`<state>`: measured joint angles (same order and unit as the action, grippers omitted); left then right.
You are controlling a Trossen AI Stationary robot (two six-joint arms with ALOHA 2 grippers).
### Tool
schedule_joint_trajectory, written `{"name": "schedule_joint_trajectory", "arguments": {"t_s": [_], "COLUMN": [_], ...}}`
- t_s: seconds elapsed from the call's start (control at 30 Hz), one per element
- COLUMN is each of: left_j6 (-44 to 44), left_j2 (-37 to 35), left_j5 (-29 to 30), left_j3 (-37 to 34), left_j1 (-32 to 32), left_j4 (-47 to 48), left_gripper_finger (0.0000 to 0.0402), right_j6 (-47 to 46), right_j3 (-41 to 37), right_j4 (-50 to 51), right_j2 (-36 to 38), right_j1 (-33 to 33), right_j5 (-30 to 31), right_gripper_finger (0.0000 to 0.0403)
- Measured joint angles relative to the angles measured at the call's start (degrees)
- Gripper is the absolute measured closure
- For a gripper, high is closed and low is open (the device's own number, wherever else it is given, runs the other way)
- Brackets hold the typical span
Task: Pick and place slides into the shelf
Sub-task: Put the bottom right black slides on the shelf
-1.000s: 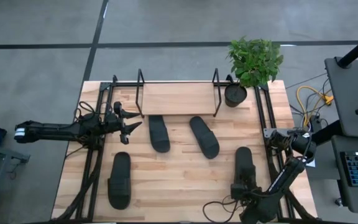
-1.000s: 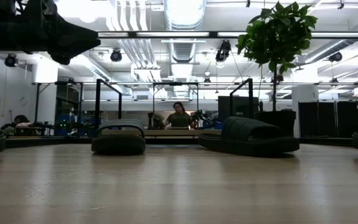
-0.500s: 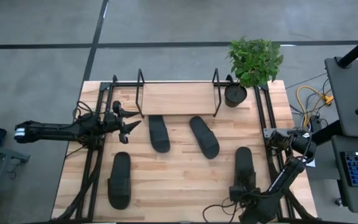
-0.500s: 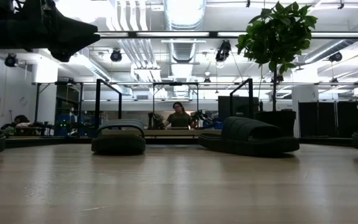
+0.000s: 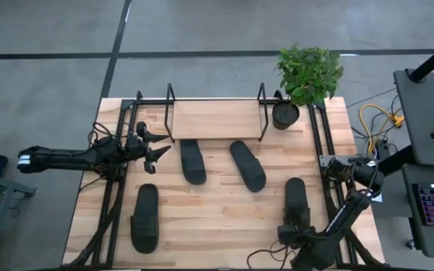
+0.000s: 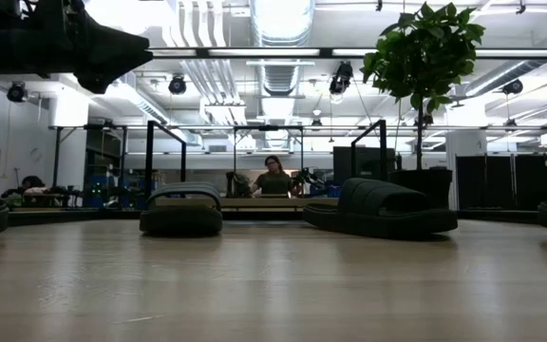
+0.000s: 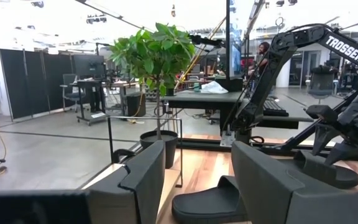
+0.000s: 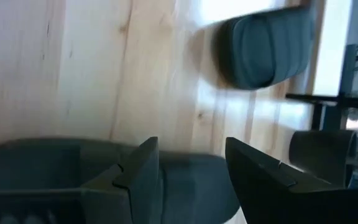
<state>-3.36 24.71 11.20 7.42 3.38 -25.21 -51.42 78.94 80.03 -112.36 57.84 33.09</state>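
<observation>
Four black slides lie sole-down on the wooden table: one [image 5: 192, 161] and another [image 5: 247, 165] in front of the shelf [image 5: 215, 119], one [image 5: 145, 218] near the left, one [image 5: 296, 199] near the right. The shelf board stands at the far edge between two black wire uprights. My left gripper [image 5: 159, 154] is open, held above the table left of the middle slides; a slide [image 7: 207, 202] shows between its fingers, farther off. My right gripper [image 8: 188, 177] is open above the near end of the right slide [image 8: 185, 180]; no touch shows.
A potted plant [image 5: 285, 114] stands just right of the shelf's right upright. Black frame rails run along both table sides [image 5: 113, 203] [image 5: 324, 143]. Bare wood lies between the slides. Beyond the table a person [image 6: 273, 178] sits in the room.
My right gripper has crept slightly toward the table's near edge over the right slide. The slides have stayed where they were.
</observation>
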Motion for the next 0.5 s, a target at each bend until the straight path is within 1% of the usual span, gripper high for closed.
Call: {"name": "schedule_joint_trajectory", "arguments": {"t_s": [0.17, 0.37, 0.5], "left_j6": [0.0, 0.0, 0.0], "left_j2": [0.0, -0.1, -0.1], "left_j5": [0.0, 0.0, 0.0], "left_j3": [0.0, -0.1, -0.1], "left_j1": [0.0, 0.0, 0.0], "left_j4": [0.2, 0.2, 0.2], "left_gripper_finger": [0.0230, 0.0230, 0.0230], "right_j6": [0.5, -2.2, -2.6], "right_j3": [0.8, 3.4, 2.8], "right_j4": [-0.1, -2.3, -3.4], "right_j2": [0.0, 0.4, 0.2], "right_j1": [1.7, 3.7, 5.3], "right_j5": [-2.7, -10.6, -11.1], "right_gripper_finger": [0.0225, 0.0225, 0.0225]}}
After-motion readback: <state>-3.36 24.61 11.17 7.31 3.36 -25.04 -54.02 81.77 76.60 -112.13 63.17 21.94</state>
